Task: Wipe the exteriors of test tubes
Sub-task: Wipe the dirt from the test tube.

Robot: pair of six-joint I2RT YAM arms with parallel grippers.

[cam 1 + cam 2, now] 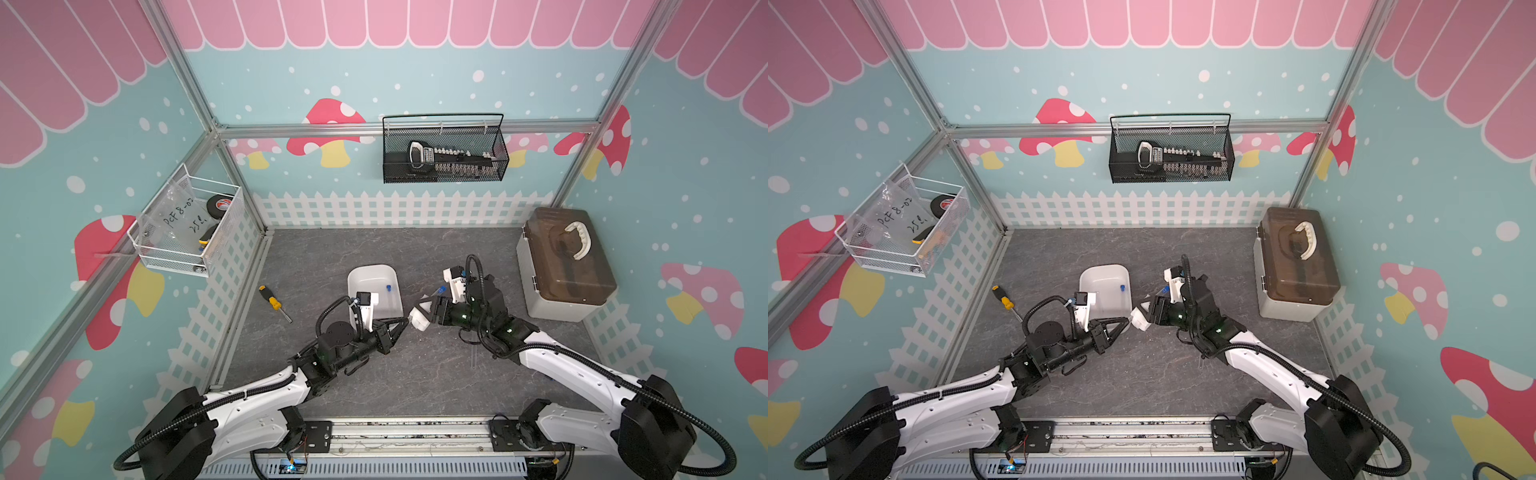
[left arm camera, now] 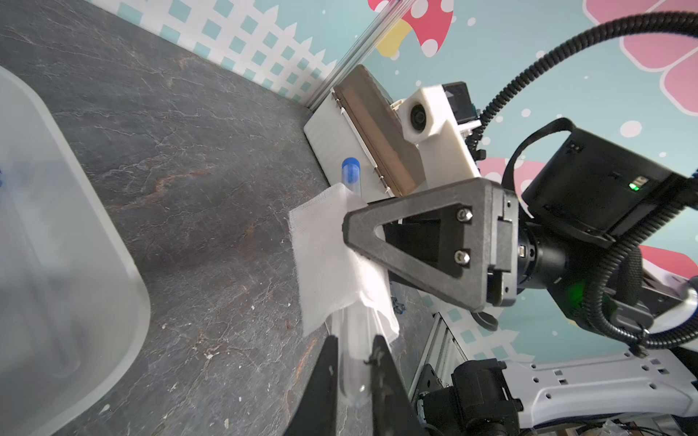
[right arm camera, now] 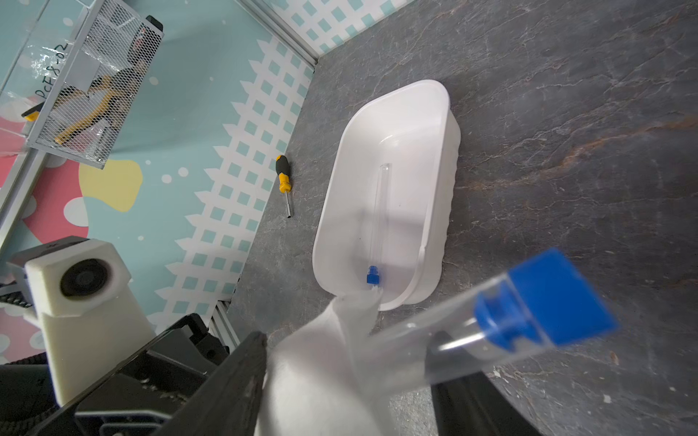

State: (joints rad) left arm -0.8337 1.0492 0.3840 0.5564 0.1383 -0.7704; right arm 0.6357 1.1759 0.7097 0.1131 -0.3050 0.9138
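1. Above the worktop's middle, just off the white tray's (image 3: pixel 442 162) right wall, the held test tube (image 3: pixel 445 332) hangs tilted, with its blue cap end toward the worktop's right edge.
2. Your left gripper (image 2: pixel 353 377) is clamped on the tube's closed bottom end. That is a sound hold, as it leaves the length free.
3. Your right gripper (image 2: pixel 353 236) straddles the white cloth (image 2: pixel 325 264) wrapped round the tube's middle. I cannot tell whether it pinches or merely stands around it.
4. Treat the tube as light, stiff, slick and probably brittle. Squeeze gently through the cloth and never bend it between the two grippers.
5. The cloth looks soft and limp, so it may slip off.
6. A second test tube (image 3: pixel 379 211) lies across the tray floor with its cap near that right wall. Take it mid-length.
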